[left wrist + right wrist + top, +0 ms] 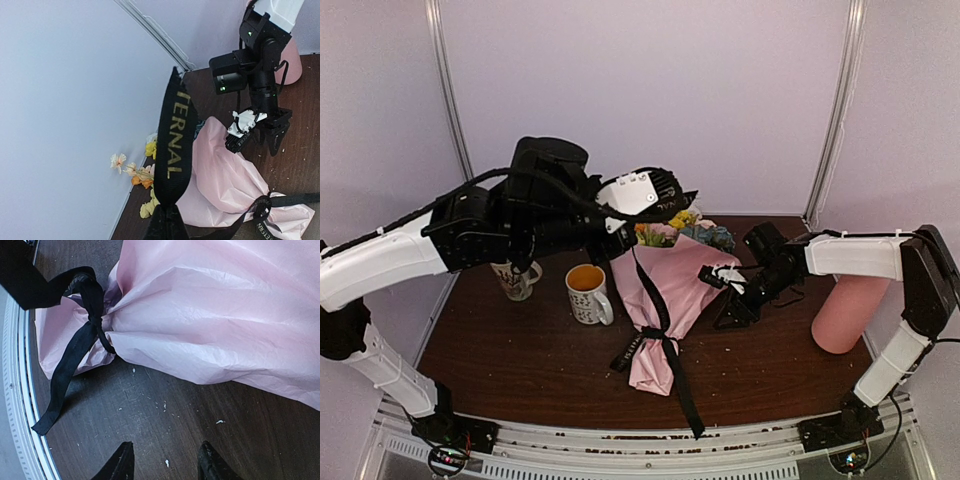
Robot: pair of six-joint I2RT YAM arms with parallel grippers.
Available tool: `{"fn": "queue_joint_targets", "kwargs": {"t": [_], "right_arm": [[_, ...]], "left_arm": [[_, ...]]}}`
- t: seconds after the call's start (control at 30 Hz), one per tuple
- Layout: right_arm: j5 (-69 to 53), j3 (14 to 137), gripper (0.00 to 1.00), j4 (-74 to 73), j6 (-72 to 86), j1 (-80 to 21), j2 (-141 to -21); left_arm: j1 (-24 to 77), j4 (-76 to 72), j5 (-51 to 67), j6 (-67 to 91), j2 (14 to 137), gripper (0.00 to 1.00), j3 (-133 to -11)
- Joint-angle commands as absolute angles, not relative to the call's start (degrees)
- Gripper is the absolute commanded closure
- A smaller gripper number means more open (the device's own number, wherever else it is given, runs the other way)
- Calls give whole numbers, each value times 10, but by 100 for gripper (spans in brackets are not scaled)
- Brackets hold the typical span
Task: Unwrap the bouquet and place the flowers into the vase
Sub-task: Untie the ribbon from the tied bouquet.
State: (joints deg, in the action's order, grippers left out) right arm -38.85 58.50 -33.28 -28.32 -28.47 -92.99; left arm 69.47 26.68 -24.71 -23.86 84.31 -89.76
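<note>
Top external: we look down from above and behind the arm bases over the whole table (520, 370). Left wrist: raised, tight against the ribbon (172, 145), facing the right arm (252, 60). Right wrist: low, close over the table. We see the bouquet (698, 285) in all three.

Left hand (686, 196) is raised and clamped shut (its arm (400, 255) stretched inward), right hand (734, 310) low, fingers apart.

Black ribbon (172, 145) pinched in left gripper (166, 220), pink-wrapped bouquet (220, 185) on table (300, 165), right gripper (260, 135) parted at its edge
</note>
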Motion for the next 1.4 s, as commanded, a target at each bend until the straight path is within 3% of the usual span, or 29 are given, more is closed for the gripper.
{"fn": "queue_joint_targets", "kwargs": {"t": [0.0,0.4,0.6,0.83,0.87,0.97,1.1,1.17,1.37], "right_arm": [[-396,580,55,-339,-290,-281,-917],[-399,577,55,-341,-293,-282,-900],[-411,577,55,-359,-294,-303,-844],[-327,653,55,-392,-312,-389,-854],[-312,671,55,-396,-315,-401,-870],[-266,728,56,-410,-329,-437,-931],[-215,804,57,-427,-345,-483,-1008],[-197,839,57,-437,-354,-499,-1040],[-177,918,58,-495,-390,-531,-1117]], "left_arm": [[692,231,-256,-235,818,100,-925],[692,254,-301,-219,787,100,-897],[687,295,-428,-134,698,100,-743],[682,398,-419,78,618,100,-583],[682,409,-416,109,611,98,-563],[681,441,-434,213,604,61,-512],[681,449,-432,334,595,25,-478],[681,439,-437,375,587,20,-466],[680,350,-450,378,551,19,-429]]}}
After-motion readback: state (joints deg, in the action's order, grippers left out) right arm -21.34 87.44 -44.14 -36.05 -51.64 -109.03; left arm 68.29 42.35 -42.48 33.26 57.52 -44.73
